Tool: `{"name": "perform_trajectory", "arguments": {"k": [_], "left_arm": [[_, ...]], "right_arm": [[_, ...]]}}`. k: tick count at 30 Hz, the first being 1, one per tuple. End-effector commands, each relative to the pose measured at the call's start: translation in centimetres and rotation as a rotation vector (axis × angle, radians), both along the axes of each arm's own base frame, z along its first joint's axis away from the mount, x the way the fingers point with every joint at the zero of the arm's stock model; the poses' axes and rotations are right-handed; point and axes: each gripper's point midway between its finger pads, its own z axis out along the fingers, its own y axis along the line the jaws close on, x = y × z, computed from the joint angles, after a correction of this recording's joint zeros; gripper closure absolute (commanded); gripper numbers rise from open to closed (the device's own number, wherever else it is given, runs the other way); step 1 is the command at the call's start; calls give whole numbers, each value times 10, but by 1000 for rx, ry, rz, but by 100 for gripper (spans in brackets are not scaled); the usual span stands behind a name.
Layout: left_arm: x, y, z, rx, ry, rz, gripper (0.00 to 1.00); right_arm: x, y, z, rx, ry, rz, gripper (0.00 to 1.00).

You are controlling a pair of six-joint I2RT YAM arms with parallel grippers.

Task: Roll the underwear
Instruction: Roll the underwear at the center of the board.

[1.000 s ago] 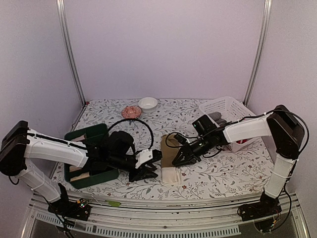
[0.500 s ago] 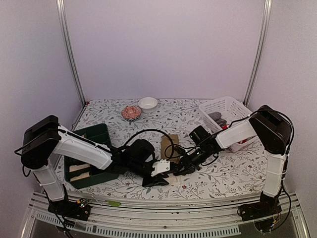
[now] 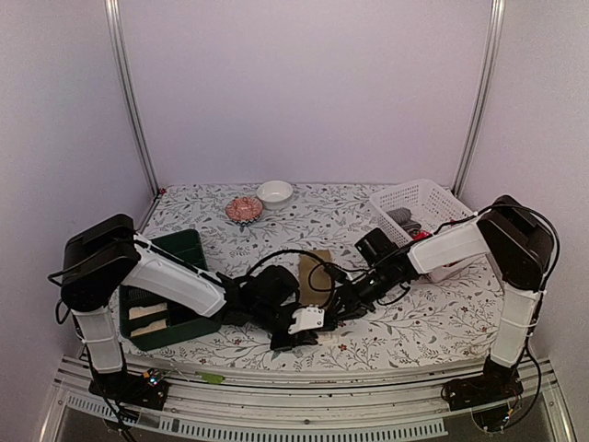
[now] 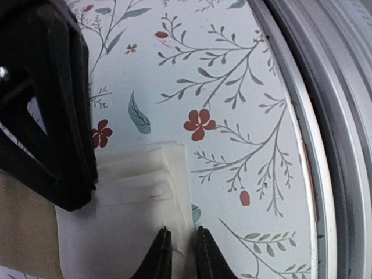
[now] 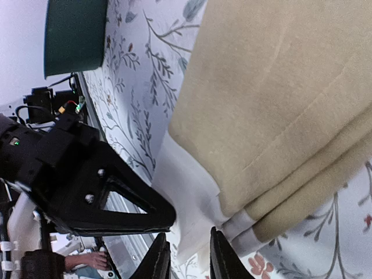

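Note:
A khaki-tan underwear (image 3: pixel 318 265) with a cream waistband lies flat at the table's middle front. In the left wrist view my left gripper (image 4: pixel 181 256) is shut on the right edge of its cream band (image 4: pixel 133 192). In the right wrist view my right gripper (image 5: pixel 189 258) is partly open at a corner of the cream band (image 5: pixel 195 192), below the folded khaki cloth (image 5: pixel 279 87). In the top view the left gripper (image 3: pixel 308 324) and the right gripper (image 3: pixel 342 302) sit close together at the garment's near end and hide most of it.
A green bin (image 3: pixel 184 250) holding pale cloth stands at the front left. A white basket (image 3: pixel 419 201) with grey and red garments is at the back right. A white bowl (image 3: pixel 274 191) and a pink dish (image 3: pixel 244 208) are at the back. The metal table rail (image 4: pixel 325 116) runs close by.
Both grippers have moved in to the underwear's near end. The left gripper slid right to the cream band; the right gripper came down onto its corner.

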Motion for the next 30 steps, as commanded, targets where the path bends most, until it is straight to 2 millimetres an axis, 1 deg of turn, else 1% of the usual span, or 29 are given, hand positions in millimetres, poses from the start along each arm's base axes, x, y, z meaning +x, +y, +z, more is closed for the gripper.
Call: {"name": "perform_trajectory", "arguments": {"k": [1, 3, 5, 7, 9, 10, 11, 12, 15, 16, 17, 20, 21, 25, 30], "left_arm": [[-17, 20, -31, 124, 50, -29, 94], [-17, 19, -30, 125, 55, -29, 100], [-15, 18, -29, 128, 57, -19, 100], [-13, 16, -27, 130, 61, -10, 100], [-13, 14, -22, 122, 77, -13, 100], [-13, 13, -18, 113, 86, -12, 100], [-14, 12, -13, 102, 98, -14, 100], [-13, 10, -7, 88, 112, -15, 100], [-8, 7, 10, 42, 165, -10, 100], [-8, 6, 15, 31, 184, -13, 100], [-6, 5, 18, 25, 203, -16, 100], [1, 3, 25, 17, 253, -15, 100], [5, 1, 30, 5, 268, -15, 100], [21, -3, 43, -21, 304, -8, 100], [44, -7, 52, -49, 327, 24, 100]], "right_arm": [[21, -13, 38, 23, -204, -53, 69], [34, -24, 55, 35, -301, -106, 63], [45, -35, 74, 63, -398, -161, 57], [50, -42, 99, 111, -505, -210, 52], [53, -45, 126, 172, -607, -244, 39], [56, -48, 135, 190, -651, -277, 27], [62, -54, 148, 202, -689, -334, 7], [64, -57, 155, 218, -697, -367, 0], [67, -69, 168, 286, -702, -407, 1], [66, -69, 170, 293, -696, -393, 1], [63, -67, 167, 286, -691, -363, 0], [54, -68, 155, 250, -722, -281, 10], [52, -69, 153, 243, -743, -267, 13], [45, -77, 150, 226, -819, -250, 22], [37, -80, 143, 222, -854, -205, 30]]}}
